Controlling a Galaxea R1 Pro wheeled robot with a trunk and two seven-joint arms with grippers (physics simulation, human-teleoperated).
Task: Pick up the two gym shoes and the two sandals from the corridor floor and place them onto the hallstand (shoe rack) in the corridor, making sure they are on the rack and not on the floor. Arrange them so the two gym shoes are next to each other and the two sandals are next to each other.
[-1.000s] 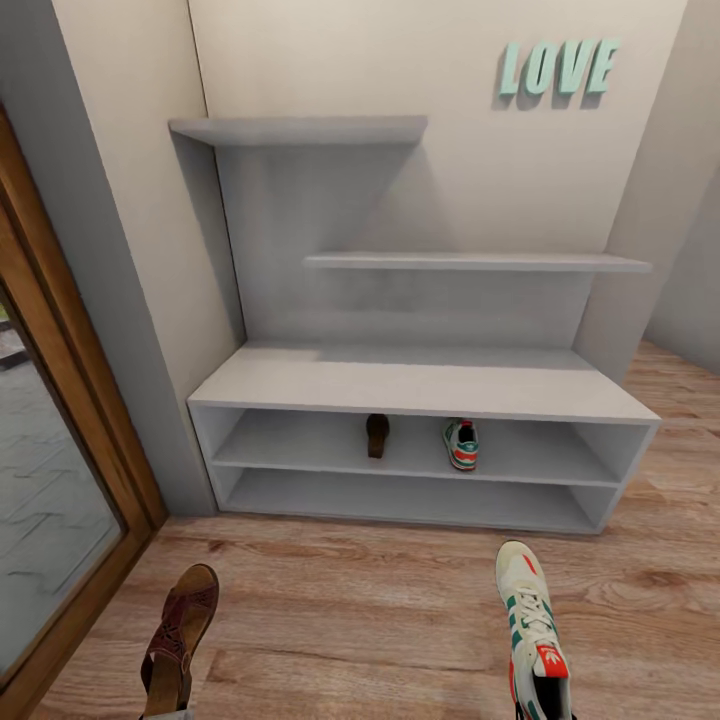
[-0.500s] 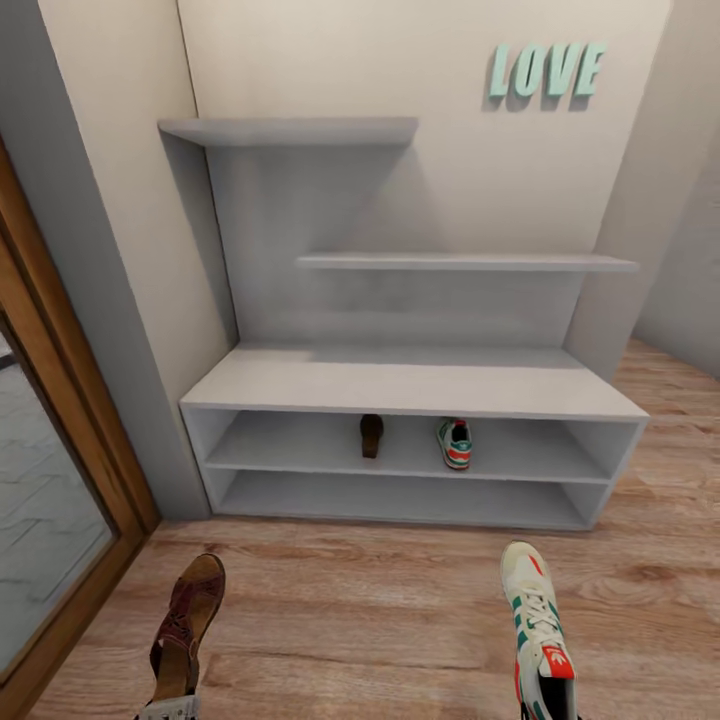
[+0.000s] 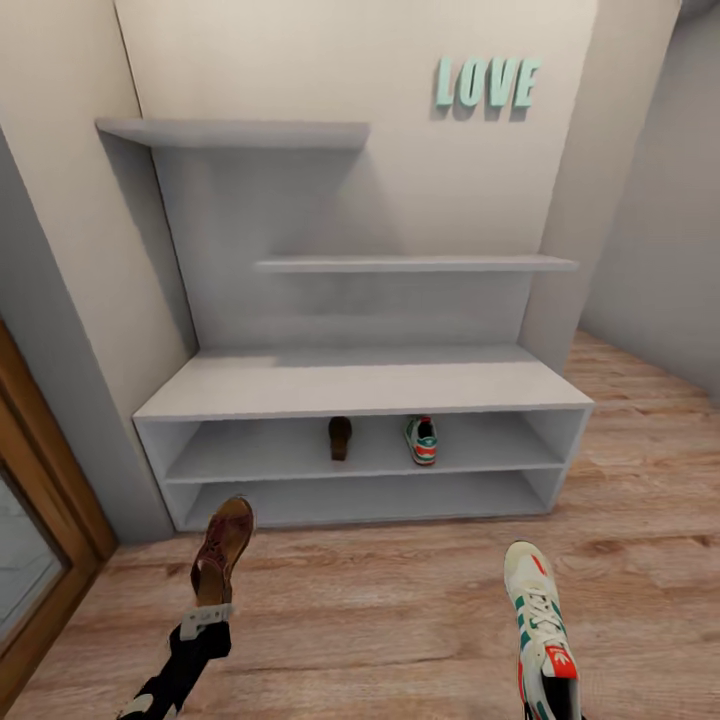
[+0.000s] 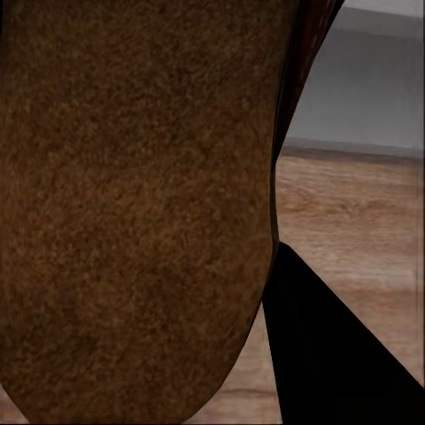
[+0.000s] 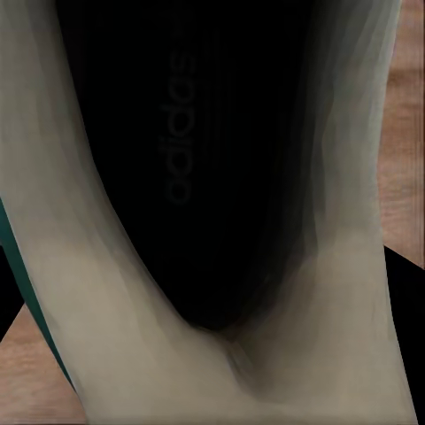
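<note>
Lower left, my left gripper (image 3: 205, 620) holds a sandal (image 3: 224, 548); lower right, my right gripper (image 3: 548, 706) holds a sneaker (image 3: 535, 605). The shoe rack (image 3: 350, 385) stands centre frame.

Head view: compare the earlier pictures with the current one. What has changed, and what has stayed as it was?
The camera has turned, so the whole scene sits further left. The left gripper has risen into view, carrying its sandal forward toward the hallstand. The right-hand gym shoe keeps its place in the picture. The sandal and gym shoe on the upper shelf are unmoved.
</note>
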